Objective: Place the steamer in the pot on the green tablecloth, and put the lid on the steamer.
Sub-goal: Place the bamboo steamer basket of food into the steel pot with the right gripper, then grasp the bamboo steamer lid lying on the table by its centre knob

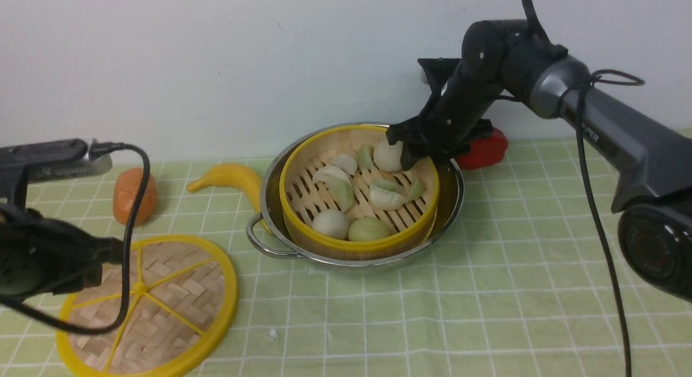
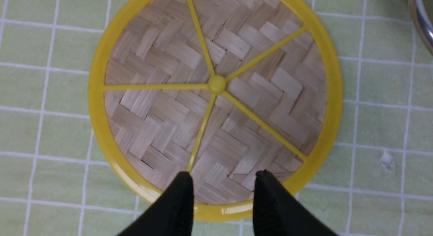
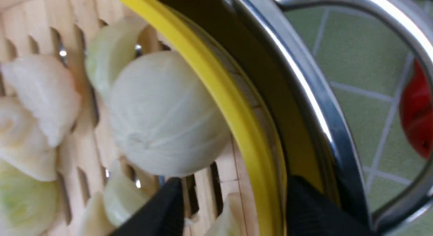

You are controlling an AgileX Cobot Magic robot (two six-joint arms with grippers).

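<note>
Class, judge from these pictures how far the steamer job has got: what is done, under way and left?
Done: the steamer sits inside the pot, dumplings on its slats. In hand: nothing gripped; the right pincer stands open astride the steamer's rim. Left: the lid lies flat on the tablecloth, below the open left pincer, and must go on top.
</note>
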